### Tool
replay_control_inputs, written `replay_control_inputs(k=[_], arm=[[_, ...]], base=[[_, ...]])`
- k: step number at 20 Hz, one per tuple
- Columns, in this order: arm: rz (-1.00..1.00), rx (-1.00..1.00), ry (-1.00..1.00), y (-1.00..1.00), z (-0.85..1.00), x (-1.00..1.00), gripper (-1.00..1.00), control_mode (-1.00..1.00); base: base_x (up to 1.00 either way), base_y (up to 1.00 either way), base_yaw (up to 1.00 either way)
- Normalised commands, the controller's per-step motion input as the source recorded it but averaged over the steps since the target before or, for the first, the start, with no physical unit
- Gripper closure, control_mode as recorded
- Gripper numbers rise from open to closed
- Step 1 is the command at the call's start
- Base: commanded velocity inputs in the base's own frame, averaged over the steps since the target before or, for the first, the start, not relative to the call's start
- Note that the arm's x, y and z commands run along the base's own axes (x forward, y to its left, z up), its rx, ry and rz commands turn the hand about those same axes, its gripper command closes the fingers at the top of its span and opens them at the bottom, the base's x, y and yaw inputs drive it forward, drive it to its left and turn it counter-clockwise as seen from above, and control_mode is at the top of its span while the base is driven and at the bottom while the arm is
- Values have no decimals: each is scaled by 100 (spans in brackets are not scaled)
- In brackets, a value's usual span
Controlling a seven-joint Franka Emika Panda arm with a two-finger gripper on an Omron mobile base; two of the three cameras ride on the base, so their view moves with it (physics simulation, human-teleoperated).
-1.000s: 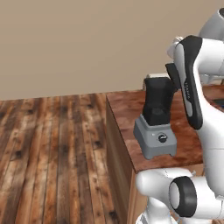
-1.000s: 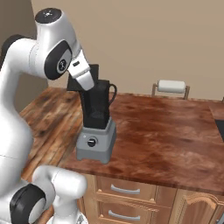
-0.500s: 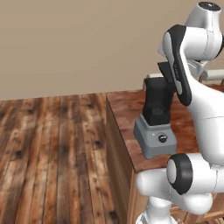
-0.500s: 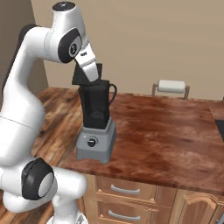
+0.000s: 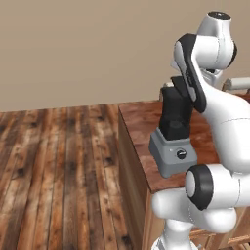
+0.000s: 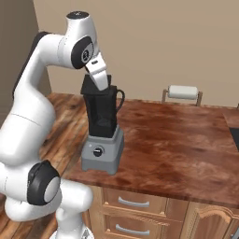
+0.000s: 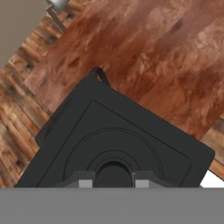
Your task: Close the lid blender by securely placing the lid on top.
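The blender stands near the counter's left end, with a grey base (image 6: 103, 150), a round black knob (image 6: 97, 151) and a black tapered jar (image 6: 105, 114) with a handle. In the left base view its base (image 5: 172, 152) and jar (image 5: 176, 114) appear beside my arm. The flat black square lid (image 7: 118, 140) hangs at the jar's rim, slightly tilted and offset, so the jar's handle (image 7: 99, 74) pokes out past it. My gripper (image 7: 113, 183) is shut on the lid's raised centre knob. From the right, the lid (image 6: 94, 85) is at the jar top under my hand; whether it touches is unclear.
A paper towel holder (image 6: 183, 92) stands at the back of the brown wooden counter (image 6: 182, 140). Drawers (image 6: 130, 203) sit below the counter's front edge. Wooden floor (image 5: 58, 171) spreads to the left of the counter. My white arm arches high above the blender.
My arm's lower joint has risen somewhat. The hand with the lid has shifted slightly over the jar top. The blender has not moved.
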Motion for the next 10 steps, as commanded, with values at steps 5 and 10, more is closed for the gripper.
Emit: replay_control_inputs(k=[5,10], arm=[[-1,0,9,3,-4,23,100,-100],[0,0,11,0,0,19,100,-100]], base=[[0,0,0],[0,0,0]])
